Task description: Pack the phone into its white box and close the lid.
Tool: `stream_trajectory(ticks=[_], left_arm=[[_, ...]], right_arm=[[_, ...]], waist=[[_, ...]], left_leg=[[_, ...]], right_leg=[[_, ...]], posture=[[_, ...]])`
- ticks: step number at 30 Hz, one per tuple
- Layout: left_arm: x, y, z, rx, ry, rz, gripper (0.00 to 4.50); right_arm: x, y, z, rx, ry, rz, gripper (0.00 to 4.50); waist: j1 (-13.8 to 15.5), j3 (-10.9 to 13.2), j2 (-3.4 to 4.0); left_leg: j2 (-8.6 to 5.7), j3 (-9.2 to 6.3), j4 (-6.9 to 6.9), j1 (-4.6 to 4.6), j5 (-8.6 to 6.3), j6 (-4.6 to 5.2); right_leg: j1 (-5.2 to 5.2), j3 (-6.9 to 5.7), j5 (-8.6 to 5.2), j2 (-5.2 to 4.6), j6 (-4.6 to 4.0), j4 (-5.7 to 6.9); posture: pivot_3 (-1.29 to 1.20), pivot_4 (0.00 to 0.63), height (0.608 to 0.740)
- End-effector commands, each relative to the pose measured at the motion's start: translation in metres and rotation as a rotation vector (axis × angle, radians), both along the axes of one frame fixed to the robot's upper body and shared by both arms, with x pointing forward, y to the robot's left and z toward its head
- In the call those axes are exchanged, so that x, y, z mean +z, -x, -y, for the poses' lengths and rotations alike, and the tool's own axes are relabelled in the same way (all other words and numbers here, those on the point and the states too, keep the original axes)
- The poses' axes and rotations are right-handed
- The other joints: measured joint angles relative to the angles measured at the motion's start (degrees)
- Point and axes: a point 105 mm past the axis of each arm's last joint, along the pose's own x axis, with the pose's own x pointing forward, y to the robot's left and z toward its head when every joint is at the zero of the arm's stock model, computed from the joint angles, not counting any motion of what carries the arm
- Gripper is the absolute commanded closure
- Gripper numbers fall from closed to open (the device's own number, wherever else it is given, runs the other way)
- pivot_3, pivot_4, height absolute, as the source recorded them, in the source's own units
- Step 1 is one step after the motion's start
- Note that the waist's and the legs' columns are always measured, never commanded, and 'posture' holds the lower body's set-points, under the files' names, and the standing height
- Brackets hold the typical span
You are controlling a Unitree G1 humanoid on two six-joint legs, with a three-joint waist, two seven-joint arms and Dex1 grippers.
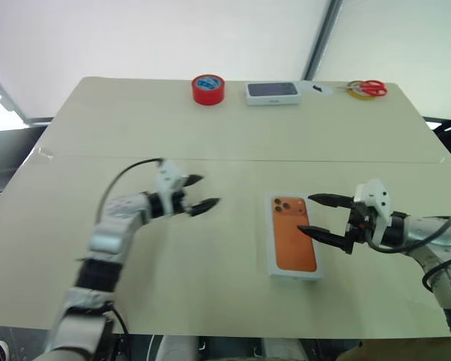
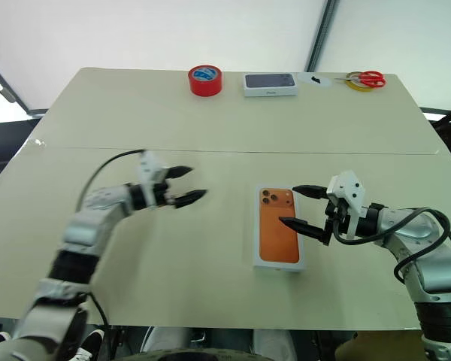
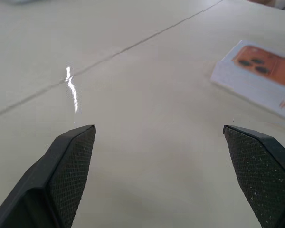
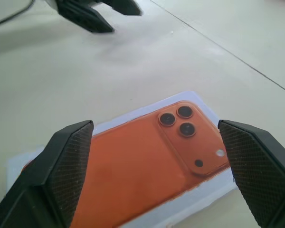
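The lid lies flat on the table right of centre, its outer face with the pictured orange phone turned up. Its white sides reach down to the tabletop. The white box and the phone are hidden. My right gripper hovers open at the lid's right edge, one finger above the camera picture and one over the lid's middle, holding nothing. In the right wrist view the lid lies just beyond its wide-spread fingers. My left gripper stands open and empty over bare table, well left of the lid.
Along the far edge stand a red tape roll, a white box with a dark grey top and red-handled scissors. A seam crosses the beige tabletop.
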Motion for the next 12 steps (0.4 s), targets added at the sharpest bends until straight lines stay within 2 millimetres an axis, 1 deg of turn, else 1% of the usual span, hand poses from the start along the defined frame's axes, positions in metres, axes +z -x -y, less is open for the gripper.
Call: stream_trajectory(ticks=[1, 3, 6, 9, 12], left_arm=[[0.026, 0.013, -0.025, 0.045, 0.014, 0.079, 0.0], [0.025, 0.024, -0.037, 0.066, -0.014, 0.081, 0.0], [0.021, 0.046, -0.049, 0.079, -0.046, 0.057, 0.0], [0.016, 0.056, -0.061, 0.135, -0.061, 0.032, 0.0], [0.013, 0.063, -0.073, 0.18, -0.07, 0.003, 0.0]], right_arm=[[0.012, -0.01, 0.024, -0.038, 0.036, 0.037, 0.06], [0.009, -0.009, 0.033, -0.029, 0.077, 0.029, 0.06], [0.011, -0.013, 0.048, -0.03, 0.105, 0.02, 0.06], [0.011, -0.016, 0.055, -0.026, 0.125, 0.021, 0.06], [0.009, -0.018, 0.061, -0.017, 0.154, 0.02, 0.06]], waist=[[0.2, 0.0, 0.0], [0.4, 0.0, 0.02], [0.0, 0.0, 0.04], [-0.1, 0.0, 0.09], [-0.1, 0.1, 0.11]], left_leg=[[-0.01, 0.0, 0.01, 0.0, -0.02, 0.03], [-0.08, -0.01, 0.02, 0.0, -0.02, 0.03], [-0.09, 0.0, -0.02, 0.0, 0.06, -0.13], [-0.08, 0.02, -0.03, 0.01, 0.05, -0.13], [-0.06, 0.01, -0.04, 0.02, -0.09, 0.13]], right_leg=[[0.01, -0.01, 0.0, -0.02, 0.0, 0.0], [0.01, -0.01, 0.0, -0.1, 0.0, -0.01], [0.03, 0.0, 0.0, -0.11, -0.01, -0.08], [0.02, 0.01, 0.0, -0.12, -0.01, -0.07], [-0.01, 0.01, -0.01, -0.12, -0.02, -0.03]], posture=[[0.0, 0.15, 0.73], [0.0, 0.15, 0.73], [0.0, 0.15, 0.73], [0.0, 0.15, 0.73], [0.0, 0.15, 0.73]])
